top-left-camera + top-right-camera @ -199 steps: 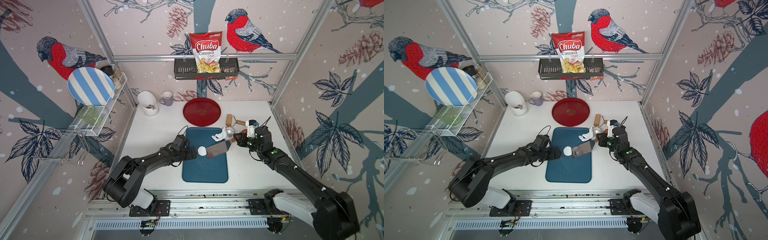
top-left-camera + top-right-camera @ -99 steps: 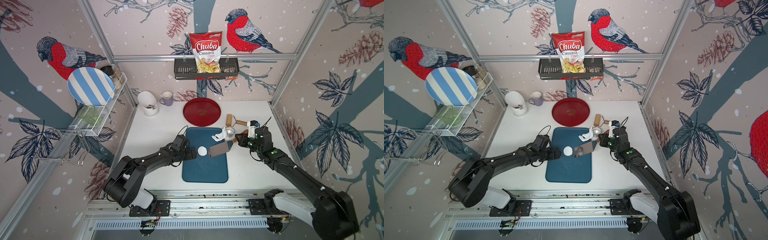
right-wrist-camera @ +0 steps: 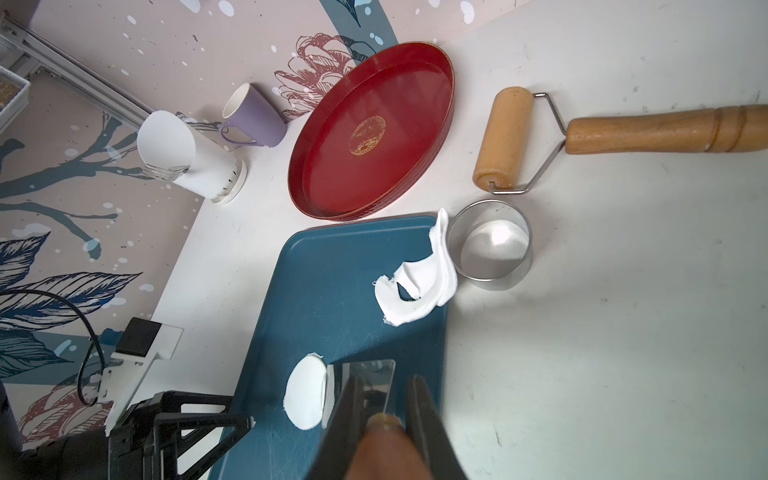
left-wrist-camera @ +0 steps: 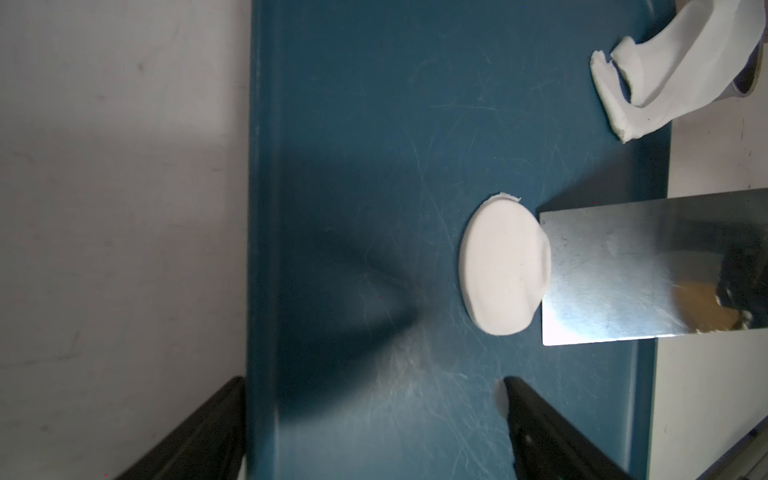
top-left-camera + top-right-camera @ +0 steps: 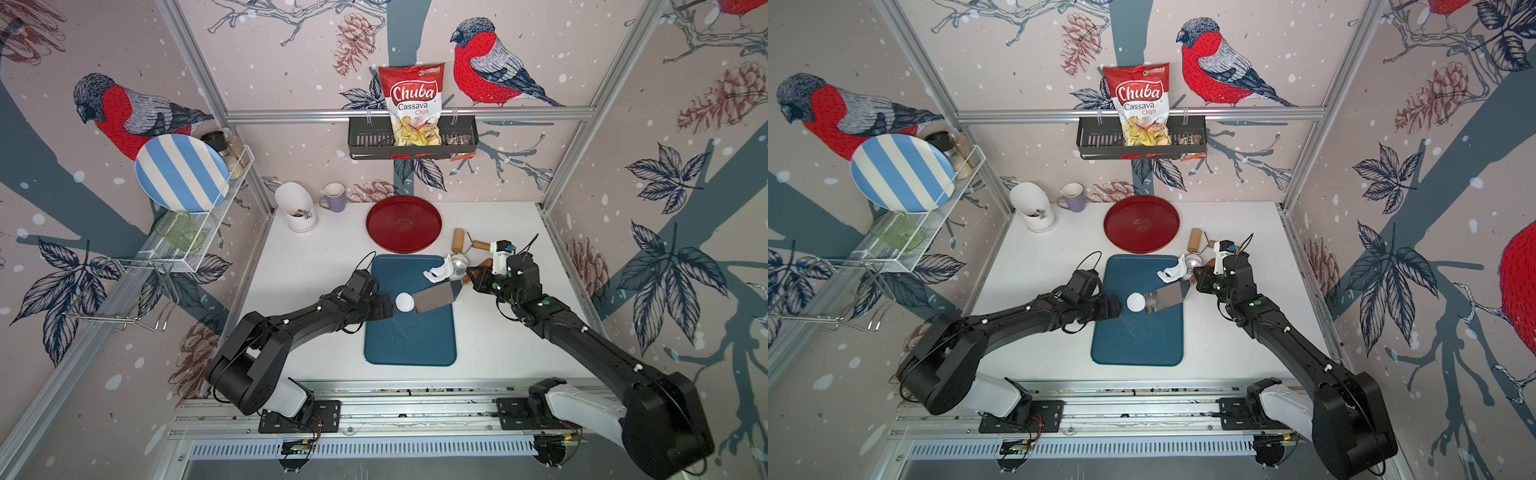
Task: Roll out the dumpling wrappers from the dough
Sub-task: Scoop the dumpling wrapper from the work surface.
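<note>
A round white dumpling wrapper lies flat on the blue board. The dough, a ragged white scrap, sits at the board's far right corner. My right gripper is shut on the wooden handle of a steel scraper. The scraper's front edge touches the wrapper's right edge. My left gripper is open and empty, low over the board's left part, just left of the wrapper.
A steel ring and a wooden rolling pin lie right of the board. A red tray sits behind it. A mug and a white holder stand at the back left.
</note>
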Controlling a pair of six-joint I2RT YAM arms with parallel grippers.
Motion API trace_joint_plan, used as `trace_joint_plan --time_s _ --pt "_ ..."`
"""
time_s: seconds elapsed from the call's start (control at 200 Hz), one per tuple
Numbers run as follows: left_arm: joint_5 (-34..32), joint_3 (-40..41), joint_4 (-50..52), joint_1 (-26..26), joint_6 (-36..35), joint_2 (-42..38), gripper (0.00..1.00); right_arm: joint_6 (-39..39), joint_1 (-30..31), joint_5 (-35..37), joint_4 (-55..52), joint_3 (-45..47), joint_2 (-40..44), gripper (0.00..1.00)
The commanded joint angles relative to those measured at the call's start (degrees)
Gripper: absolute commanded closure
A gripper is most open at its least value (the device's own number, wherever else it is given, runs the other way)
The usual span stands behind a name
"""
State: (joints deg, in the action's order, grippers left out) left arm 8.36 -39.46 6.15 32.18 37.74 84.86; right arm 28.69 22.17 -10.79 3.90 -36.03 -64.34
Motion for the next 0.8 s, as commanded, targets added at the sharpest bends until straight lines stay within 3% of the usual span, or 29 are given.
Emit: trace_joint_plan --time_s 0.0,0.795 --pt "-0.3 -0.3 -1.4 0.1 0.6 0.0 0.05 -0.5 0.2 -0.5 2.7 0.0 -0.3 1.0" --pt "-0.5 -0.2 -1.4 0.1 0.6 0.0 0.05 1.1 0.3 -2.3 3.0 -1.2 2.7 1.0"
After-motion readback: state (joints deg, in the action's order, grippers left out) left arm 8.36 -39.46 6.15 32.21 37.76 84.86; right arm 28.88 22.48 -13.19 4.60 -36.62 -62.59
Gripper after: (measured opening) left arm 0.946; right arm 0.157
